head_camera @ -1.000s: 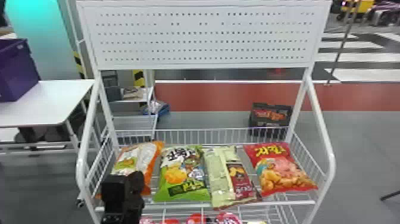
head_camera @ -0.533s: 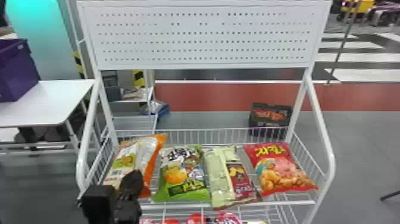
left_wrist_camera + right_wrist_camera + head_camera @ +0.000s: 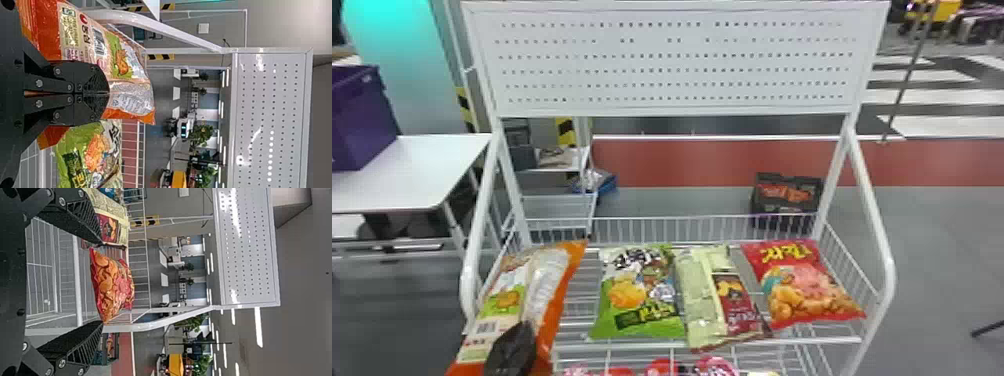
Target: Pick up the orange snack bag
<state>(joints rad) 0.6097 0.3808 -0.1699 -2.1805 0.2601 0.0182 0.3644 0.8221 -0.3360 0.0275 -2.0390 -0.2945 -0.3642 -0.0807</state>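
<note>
At the left end of the rack, in the head view, my left gripper point(image 3: 511, 350) is at the lower part of the orange snack bag point(image 3: 504, 300), which leans up over the rack's front left. In the left wrist view the left gripper point(image 3: 107, 93) has its two fingers together, pinching the orange snack bag point(image 3: 90, 43), whose wrapper spreads to both sides of them. The right gripper point(image 3: 102, 282) stands wide apart in the right wrist view, with nothing between its fingertips; a red snack bag lies beyond.
Beside the orange bag lie a green bag point(image 3: 639, 295), a beige and maroon bag point(image 3: 702, 300) and a red bag point(image 3: 807, 285) on the wire rack point(image 3: 884, 280). Several red and pink packs point(image 3: 664, 367) are on the level below. A white table point(image 3: 417, 175) stands at the left.
The left gripper has moved up and left, towards the robot, and the orange bag has come with it, sliding forward and tilting over the rack's front left. The other bags have stayed put.
</note>
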